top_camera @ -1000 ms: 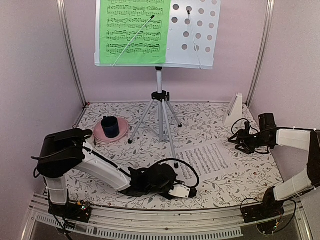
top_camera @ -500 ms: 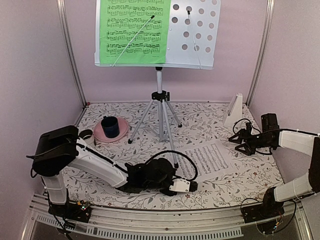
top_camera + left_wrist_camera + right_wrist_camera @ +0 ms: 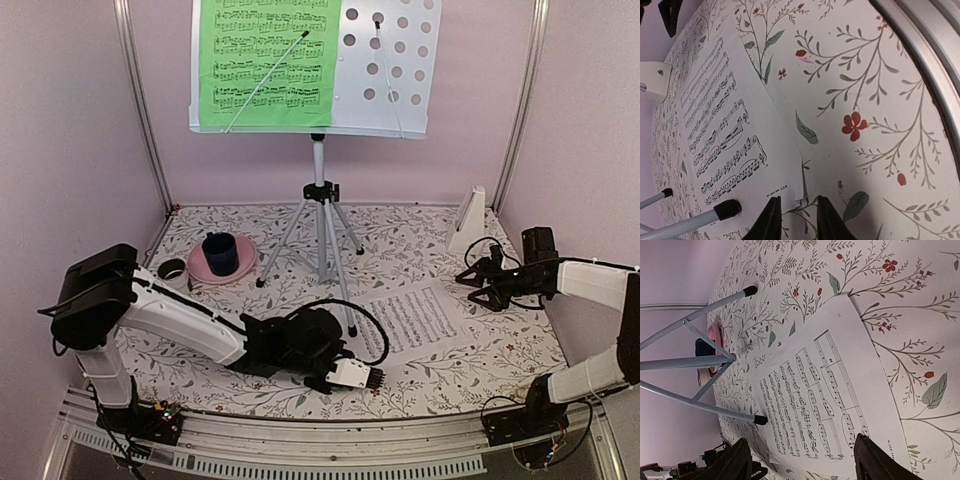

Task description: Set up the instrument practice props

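The pale grey tripod music stand (image 3: 318, 190) stands at mid-table. The green sheet (image 3: 265, 60) lies on the left half of its hole-punched desk (image 3: 395, 70). The white sheet (image 3: 420, 318) lies flat on the table, with one tripod foot (image 3: 727, 209) resting on its edge. My left gripper (image 3: 378, 380) is low at the sheet's near corner. In the left wrist view its fingers (image 3: 797, 222) are narrowly open, with the slightly lifted corner (image 3: 799, 192) between them. My right gripper (image 3: 470, 285) is wide open and empty over the sheet's far right side (image 3: 815, 405). The white metronome (image 3: 467, 222) stands at the back right.
A dark blue cup (image 3: 220, 252) sits on a pink plate (image 3: 200, 272) at the back left, with a small white cup (image 3: 172, 268) beside it. The metal front rail (image 3: 925, 45) runs close to my left gripper. Pink walls enclose the table.
My left arm has swung its gripper slightly nearer and to the left along the sheet's near corner, uncovering the small white cup. My right gripper has barely shifted.
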Available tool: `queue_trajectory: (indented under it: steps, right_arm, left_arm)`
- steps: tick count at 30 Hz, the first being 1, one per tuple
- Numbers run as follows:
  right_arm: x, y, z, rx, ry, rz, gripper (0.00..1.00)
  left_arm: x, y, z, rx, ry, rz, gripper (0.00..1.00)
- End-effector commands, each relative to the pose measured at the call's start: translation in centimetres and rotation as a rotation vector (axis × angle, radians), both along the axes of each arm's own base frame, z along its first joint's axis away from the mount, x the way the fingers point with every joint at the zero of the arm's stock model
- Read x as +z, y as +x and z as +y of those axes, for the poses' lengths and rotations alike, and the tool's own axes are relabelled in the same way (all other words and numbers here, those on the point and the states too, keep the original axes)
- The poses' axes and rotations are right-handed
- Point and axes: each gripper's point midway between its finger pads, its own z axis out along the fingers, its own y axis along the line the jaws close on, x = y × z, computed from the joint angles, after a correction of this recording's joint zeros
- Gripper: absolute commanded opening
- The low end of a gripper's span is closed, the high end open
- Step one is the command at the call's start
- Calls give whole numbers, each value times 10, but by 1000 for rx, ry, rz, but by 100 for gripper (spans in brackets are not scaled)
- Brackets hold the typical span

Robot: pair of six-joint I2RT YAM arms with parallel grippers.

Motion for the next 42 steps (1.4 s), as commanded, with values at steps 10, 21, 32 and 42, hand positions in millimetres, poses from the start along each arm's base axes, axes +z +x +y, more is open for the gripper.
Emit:
queue_trajectory:
  steps: [10,21,32,42]
  right_arm:
    - [8,-4,5,19,46,1,73]
    - [25,8,-12,-41,18,-48,74]
    - [32,11,-18,-68,1,-73,75]
    - [45,15,-19,-70,-4,-117,75]
  left_arm:
    - [-30,19,-8,-14,119,21,26]
    - [-36,24,-27,1,78,56,0]
    - [-4,3,-81,-84,-91,116,0]
    - [23,-11,-120,-117,-233,173,0]
